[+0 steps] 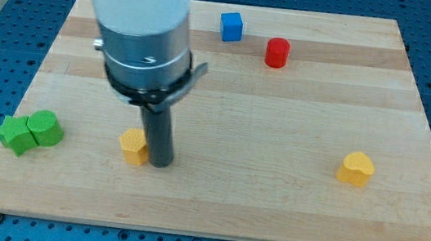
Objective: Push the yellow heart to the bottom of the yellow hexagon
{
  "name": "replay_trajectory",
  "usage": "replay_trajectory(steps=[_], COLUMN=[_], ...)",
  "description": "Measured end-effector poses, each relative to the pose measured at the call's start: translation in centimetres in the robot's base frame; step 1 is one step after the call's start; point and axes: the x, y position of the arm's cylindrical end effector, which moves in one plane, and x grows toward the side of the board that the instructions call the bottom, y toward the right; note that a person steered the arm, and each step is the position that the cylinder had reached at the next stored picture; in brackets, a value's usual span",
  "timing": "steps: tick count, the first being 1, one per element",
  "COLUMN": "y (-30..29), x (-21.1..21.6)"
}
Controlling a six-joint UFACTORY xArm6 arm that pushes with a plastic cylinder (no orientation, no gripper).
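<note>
Wooden board (278, 145), my tip (161, 163) touching yellow hexagon (134, 146)

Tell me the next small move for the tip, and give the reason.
Probably draw my tip away from the yellow hexagon, which it stands right beside on the view's right, and carry it across toward the yellow heart. The heart sits far off at the view's right and must be pushed from its far side to travel leftward; pressing on here would likely only shove the hexagon.

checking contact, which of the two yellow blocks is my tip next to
The yellow block at the view's left; my tip stands right beside it. The yellow heart-shaped block sits far right.
</note>
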Motion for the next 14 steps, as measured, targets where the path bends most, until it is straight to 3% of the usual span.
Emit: replay_trajectory(steps=[1,2,4,5,8,9,10,11,12,13,14], y=[-4.6,-3.1,13.1,20.8,22.5,24.9,31.6,30.5,20.8,15.6,13.1], x=[0.0,-0.9,-7.1,-7.1,-7.1,-7.0,-5.2,-0.8,-1.2,-3.0,-1.4])
